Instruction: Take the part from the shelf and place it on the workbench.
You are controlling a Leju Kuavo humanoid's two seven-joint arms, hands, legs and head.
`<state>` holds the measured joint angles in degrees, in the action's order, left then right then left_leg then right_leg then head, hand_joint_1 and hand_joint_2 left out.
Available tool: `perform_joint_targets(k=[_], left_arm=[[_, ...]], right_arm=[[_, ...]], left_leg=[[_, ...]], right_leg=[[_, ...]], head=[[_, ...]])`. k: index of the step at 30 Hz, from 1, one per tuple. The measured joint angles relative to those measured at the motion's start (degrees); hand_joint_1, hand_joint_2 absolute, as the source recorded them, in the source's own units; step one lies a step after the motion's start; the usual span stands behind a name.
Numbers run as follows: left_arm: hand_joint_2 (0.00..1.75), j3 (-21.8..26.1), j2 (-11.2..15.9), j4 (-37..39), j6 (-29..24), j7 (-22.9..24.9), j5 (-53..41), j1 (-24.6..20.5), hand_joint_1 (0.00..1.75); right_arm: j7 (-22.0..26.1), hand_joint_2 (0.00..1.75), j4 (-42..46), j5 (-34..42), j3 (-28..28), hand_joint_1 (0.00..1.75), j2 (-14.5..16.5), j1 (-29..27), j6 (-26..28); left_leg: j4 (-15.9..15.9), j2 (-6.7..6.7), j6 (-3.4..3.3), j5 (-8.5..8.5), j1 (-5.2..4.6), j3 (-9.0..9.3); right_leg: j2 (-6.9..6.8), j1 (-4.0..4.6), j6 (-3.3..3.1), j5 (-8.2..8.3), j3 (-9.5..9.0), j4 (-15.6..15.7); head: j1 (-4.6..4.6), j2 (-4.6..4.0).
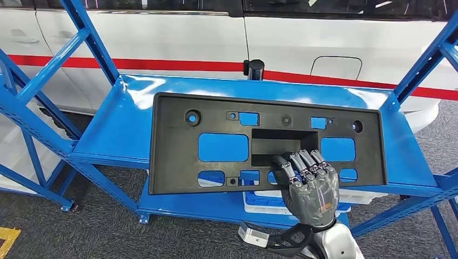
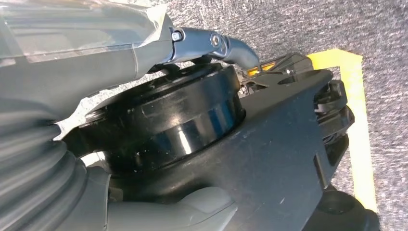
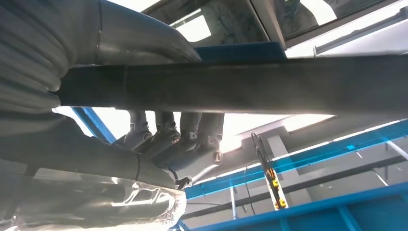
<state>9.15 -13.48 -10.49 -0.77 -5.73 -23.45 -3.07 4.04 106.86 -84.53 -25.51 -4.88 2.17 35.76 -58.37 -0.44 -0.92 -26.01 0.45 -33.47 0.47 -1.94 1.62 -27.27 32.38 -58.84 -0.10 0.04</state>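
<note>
The right hand (image 1: 309,183) grips the near edge of the part (image 1: 216,116), a black panel held up in front of the blue shelf (image 1: 119,124), its fingers (image 1: 302,162) hooked over into the middle cutout. The right wrist view adds the underside: the thumb (image 3: 144,33) on one face of the part (image 3: 288,84), fingers (image 3: 168,137) on the other. The left hand (image 2: 57,144) is open.

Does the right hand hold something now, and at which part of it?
Yes. The right hand grips the black panel at its near edge, with the fingers hooked into the recessed opening at the middle. The panel is held up in front of the blue shelf.
</note>
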Motion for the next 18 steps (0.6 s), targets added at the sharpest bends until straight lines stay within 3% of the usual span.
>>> perform_joint_targets(k=[2, 4, 6, 7, 8, 10, 12, 16, 18], left_arm=[[1.75, 0.01, 0.02, 0.0, -0.01, -0.01, 0.0, -0.01, 0.0], [1.75, 0.02, 0.04, -0.01, -0.02, -0.1, 0.0, -0.08, 0.0], [1.75, 0.03, 0.08, -0.02, -0.07, -0.2, 0.0, -0.2, 0.0], [1.75, 0.03, 0.09, -0.02, -0.16, -0.2, 0.0, -0.24, 0.0], [1.75, 0.03, 0.08, -0.02, -0.29, -0.19, 0.0, -0.25, 0.0], [1.75, 0.03, 0.08, -0.02, -0.67, -0.17, -0.01, -0.2, 0.0], [1.75, 0.03, 0.06, -0.02, -1.05, -0.19, -0.08, -0.1, 0.0], [1.75, 0.06, -0.06, -0.02, -1.83, -0.45, -0.26, 0.1, 0.0], [1.75, 0.14, -0.23, -0.02, -2.09, -0.65, -0.26, 0.08, 0.0]], right_arm=[[0.0, 1.75, 0.14, 0.0, -0.11, 1.75, -0.02, 0.01, 0.0], [0.0, 1.75, 0.26, 0.01, -0.15, 1.75, -0.03, 0.0, 0.01], [0.02, 1.75, 0.37, 0.13, -0.19, 1.75, -0.06, -0.14, 0.16], [0.07, 1.75, 0.52, 0.33, -0.21, 1.75, -0.09, -0.3, 0.28], [0.15, 1.75, 0.8, 0.67, -0.22, 1.75, -0.13, -0.52, 0.4], [0.87, 1.75, 1.92, 1.73, -0.23, 1.75, -0.24, -1.15, 0.54], [2.41, 1.75, 3.54, 2.87, -0.2, 1.75, -0.26, -1.89, 0.57], [5.53, 1.75, 7.08, 3.89, 0.02, 1.75, 0.15, -3.81, 0.57], [6.07, 1.75, 8.56, 3.8, 0.1, 1.75, 0.36, -4.49, 0.57]], left_leg=[[-2.75, 0.11, 0.46, -2.25, 0.25, -1.16], [-9.78, 0.23, 0.82, -6.8, 0.28, -3.91], [-15.41, 0.23, 0.85, -9.46, 0.27, -5.69], [-15.48, 0.23, 0.68, -9.25, 0.27, -5.17], [-13.34, 0.24, 0.38, -8.11, 0.24, -3.54], [-5.65, 0.21, -0.54, -5.35, 0.06, 1.35], [-0.56, 0.24, -1.15, -4.1, -0.35, 4.18], [0.93, 0.41, -2.1, -2.68, -0.7, 4.04], [1.68, 0.72, -2.73, -1.45, -0.49, 3.47]], right_leg=[[-0.04, -0.07, -0.82, 0.39, 0.29, 0.05], [-0.19, 0.1, -1.49, 0.75, 0.8, 0.04], [-0.35, 0.42, -1.9, 1.06, 1.33, 0.0], [-0.39, 0.58, -2.02, 1.22, 1.52, 0.0], [-0.4, 0.71, -2.06, 1.37, 1.64, 0.0], [-0.39, 0.91, -1.88, 1.66, 1.76, -0.01], [-0.47, 1.11, -1.39, 1.97, 1.91, -0.06], [-0.69, 1.08, -0.11, 2.14, 2.5, -0.39], [-0.63, 1.22, -0.44, -0.85, 4.23, -4.24]], head=[[-0.07, 0.0], [-0.18, 0.0], [-0.21, 0.0], [-0.2, 0.0], [-0.2, 0.0], [-0.18, 0.0], [-0.16, 0.0], [-0.14, 0.0], [0.03, 0.0]])
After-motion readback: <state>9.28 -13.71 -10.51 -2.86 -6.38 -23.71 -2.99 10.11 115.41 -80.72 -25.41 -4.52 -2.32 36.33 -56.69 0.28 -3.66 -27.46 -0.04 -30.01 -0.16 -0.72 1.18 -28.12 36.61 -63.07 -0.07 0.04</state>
